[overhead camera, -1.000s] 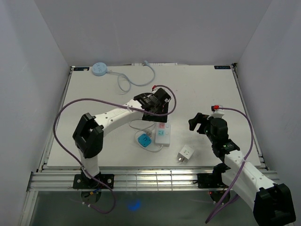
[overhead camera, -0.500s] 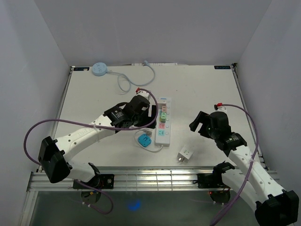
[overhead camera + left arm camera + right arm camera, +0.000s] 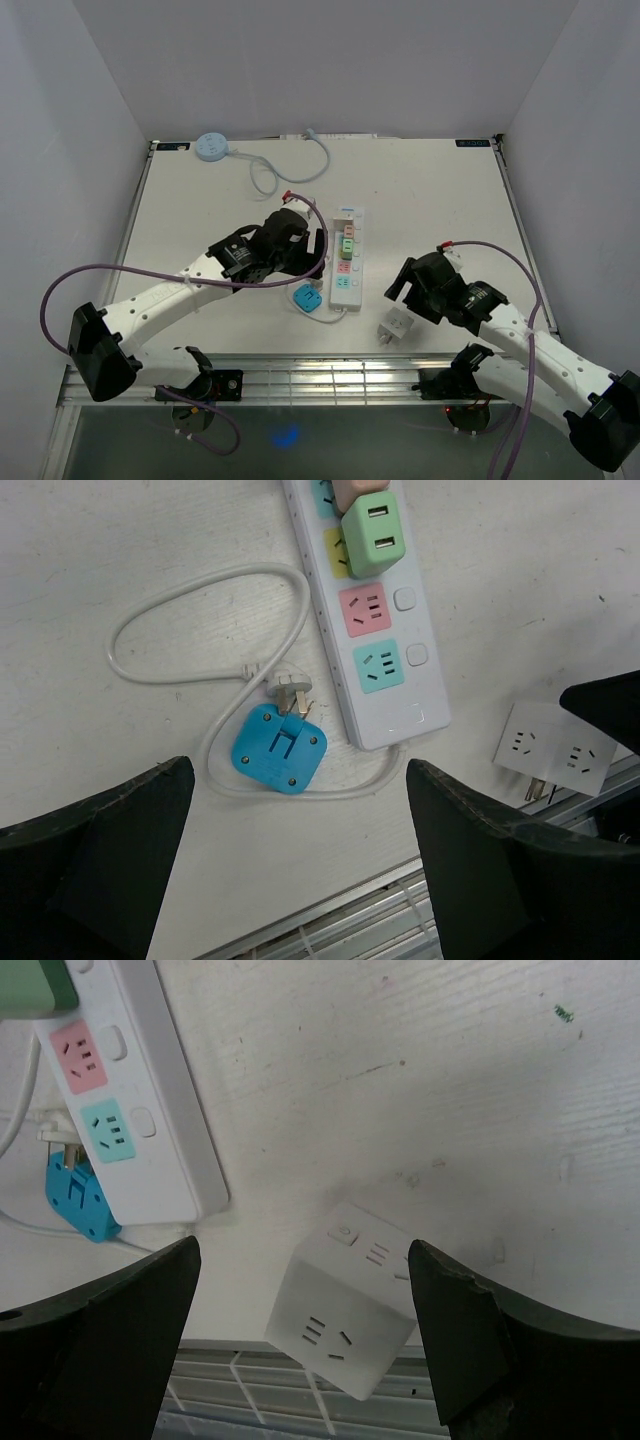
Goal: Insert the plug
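A white power strip [image 3: 347,262] lies mid-table with a green adapter [image 3: 372,530] plugged into it; its pink and teal sockets [image 3: 372,640] are free. A blue adapter next to a white plug on a white cord lies beside the strip's near end, prongs up [image 3: 280,748]. A white cube adapter [image 3: 396,326] lies near the front edge. My left gripper [image 3: 316,246] is open and empty, hovering left of the strip [image 3: 300,880]. My right gripper [image 3: 403,288] is open just above the cube, which sits between its fingers [image 3: 305,1350] in the right wrist view [image 3: 350,1315].
A round light-blue device [image 3: 212,146] with a looped cable [image 3: 290,172] lies at the back left. The table's front edge and metal rail [image 3: 330,370] run just below the cube. White walls enclose the table.
My left arm rose and moved left off the power strip, uncovering it. My right gripper moved down and left until it was over the white cube.
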Robot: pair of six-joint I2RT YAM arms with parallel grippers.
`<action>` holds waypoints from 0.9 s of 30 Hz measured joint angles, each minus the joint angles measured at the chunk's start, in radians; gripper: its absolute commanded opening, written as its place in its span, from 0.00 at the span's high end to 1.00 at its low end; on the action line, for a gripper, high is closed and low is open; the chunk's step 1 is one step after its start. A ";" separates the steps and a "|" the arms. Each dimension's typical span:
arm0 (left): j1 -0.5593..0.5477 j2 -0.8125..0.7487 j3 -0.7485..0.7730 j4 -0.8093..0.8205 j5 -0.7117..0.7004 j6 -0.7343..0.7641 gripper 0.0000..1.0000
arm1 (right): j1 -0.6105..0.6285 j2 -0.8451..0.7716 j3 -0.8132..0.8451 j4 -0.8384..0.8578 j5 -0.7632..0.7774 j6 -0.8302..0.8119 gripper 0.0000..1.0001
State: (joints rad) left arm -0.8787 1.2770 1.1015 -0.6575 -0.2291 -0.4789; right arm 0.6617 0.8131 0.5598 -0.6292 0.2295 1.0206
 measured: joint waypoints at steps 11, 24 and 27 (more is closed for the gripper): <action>0.025 -0.060 -0.003 -0.023 -0.021 0.003 0.02 | 0.117 0.032 0.008 -0.098 0.068 0.198 0.11; 0.038 -0.039 -0.009 -0.034 -0.006 0.003 0.02 | 0.151 0.126 0.060 -0.199 0.082 0.291 0.04; 0.038 -0.037 -0.009 -0.034 0.002 0.003 0.02 | 0.152 0.124 0.035 -0.177 0.083 0.301 0.00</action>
State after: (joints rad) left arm -0.8406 1.2404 1.0924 -0.6918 -0.2268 -0.4755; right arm 0.8139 0.9367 0.5945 -0.8062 0.3122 1.3216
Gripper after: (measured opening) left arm 0.979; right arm 0.979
